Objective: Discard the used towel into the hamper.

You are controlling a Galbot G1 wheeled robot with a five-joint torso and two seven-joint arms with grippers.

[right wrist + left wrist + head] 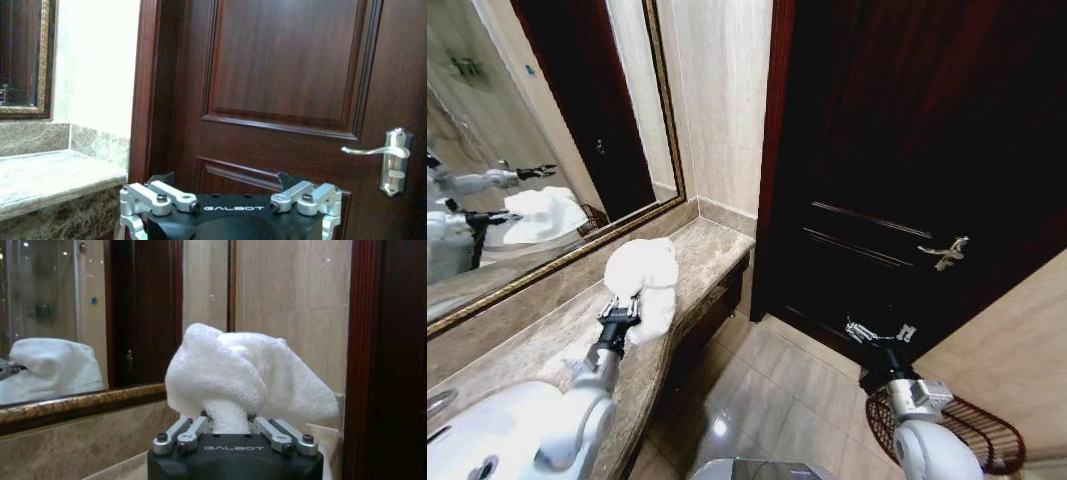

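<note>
Gripping the crumpled white terry towel (642,280) on the brown marble table (532,335), the left claw (620,312) is clamped around its lower fold beside the gold-framed mirror (577,250). Farther right, the right claw (879,334) hangs spread open before the dark wooden door (907,150); the dark red-brown wire hamper (982,430) sits just behind it.

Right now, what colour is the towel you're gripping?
Plain white, no pattern; the towel shows best in the left wrist view.
</note>
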